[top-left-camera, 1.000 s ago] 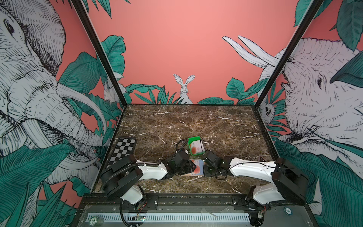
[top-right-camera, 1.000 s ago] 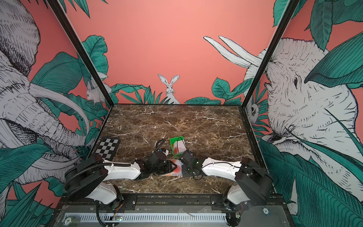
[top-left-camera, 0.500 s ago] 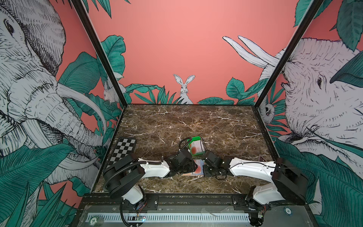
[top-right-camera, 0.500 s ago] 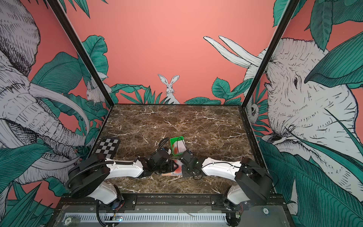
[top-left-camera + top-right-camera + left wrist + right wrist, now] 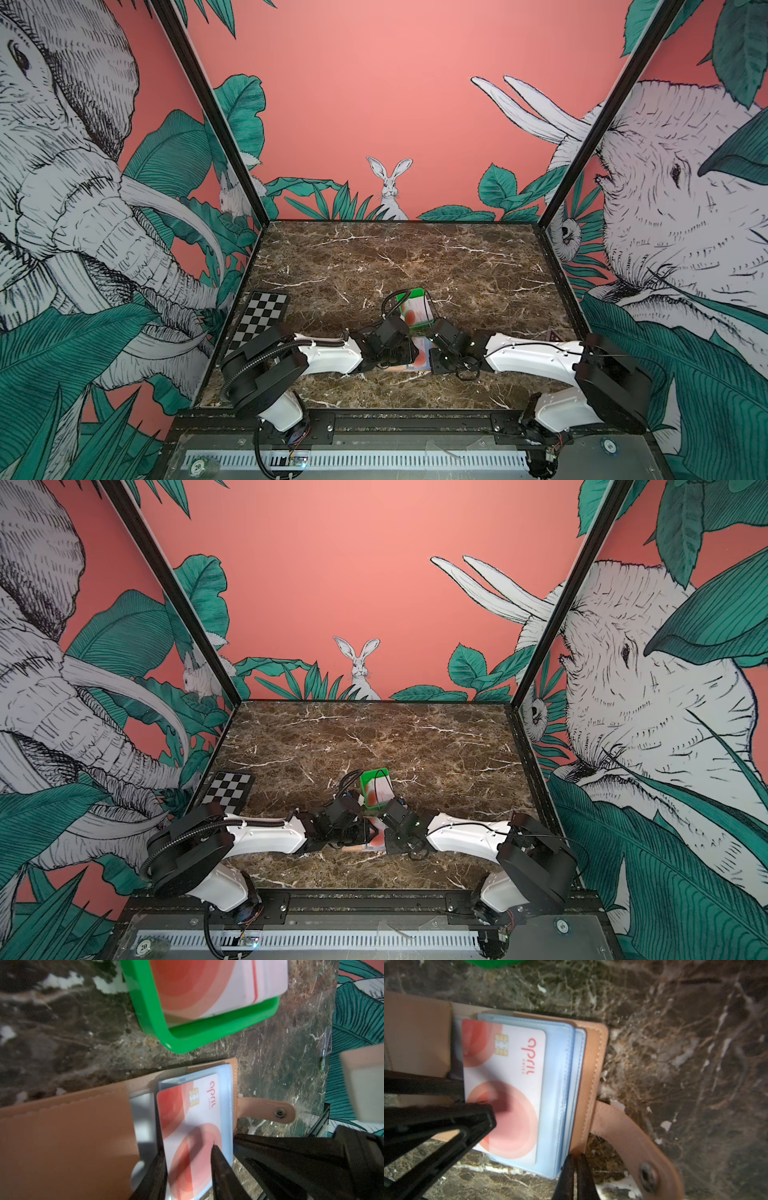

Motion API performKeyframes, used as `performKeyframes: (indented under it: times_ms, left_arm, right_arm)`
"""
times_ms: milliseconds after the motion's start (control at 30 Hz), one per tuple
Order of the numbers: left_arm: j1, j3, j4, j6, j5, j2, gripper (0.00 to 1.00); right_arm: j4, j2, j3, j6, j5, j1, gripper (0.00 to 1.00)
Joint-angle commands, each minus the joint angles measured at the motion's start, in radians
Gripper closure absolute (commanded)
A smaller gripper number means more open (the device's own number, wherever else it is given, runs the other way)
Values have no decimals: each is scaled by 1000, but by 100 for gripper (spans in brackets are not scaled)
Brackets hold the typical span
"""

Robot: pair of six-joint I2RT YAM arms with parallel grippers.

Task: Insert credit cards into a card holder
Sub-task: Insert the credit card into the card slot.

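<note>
The tan card holder (image 5: 62, 1147) (image 5: 591, 1084) lies open near the table's front, and in both top views only a strip of it (image 5: 398, 368) (image 5: 352, 848) shows between the wrists. A white credit card with red-orange circles (image 5: 187, 1118) (image 5: 504, 1076) (image 5: 420, 356) sits partly inside a light blue sleeve (image 5: 560, 1084). My left gripper (image 5: 187, 1151) (image 5: 409, 353) is open. One of its fingers (image 5: 477, 1120) lies on the card's face, and the other is at the card's edge. My right gripper (image 5: 576, 1156) (image 5: 432, 358) is shut, with its tips against the holder's tan edge beside the snap strap (image 5: 633, 1142).
A green tray (image 5: 415, 292) (image 5: 374, 772) (image 5: 207, 1036) stands just behind the holder, and more white and red-orange cards (image 5: 415, 311) (image 5: 207, 987) stand in it. A checkerboard (image 5: 262, 320) lies at the front left. Black frame posts and the walls close in the table.
My left arm has reached a little further right, towards the holder. The right arm, the tray and the holder have stayed where they were.
</note>
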Motion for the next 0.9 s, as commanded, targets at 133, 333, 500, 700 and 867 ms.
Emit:
performKeyframes:
  times_ms: [133,333,500,700,867]
  left_arm:
    - [-30,33,-85,28,-5,32,66]
    - [-36,42,-134,37,-37,17,71]
    - [-36,30,-151,38,-63,-20,69]
    - [-36,4,-171,38,-99,-85,67]
    - [-35,-12,-160,40,-103,-109,65]
  right_arm:
    - [32,71,-40,3,22,4,93]
    - [27,74,-34,-1,23,3,93]
    - [19,73,-29,-4,23,4,93]
    - [16,73,-27,-5,23,4,93]
    - [15,76,-20,-7,20,6,93]
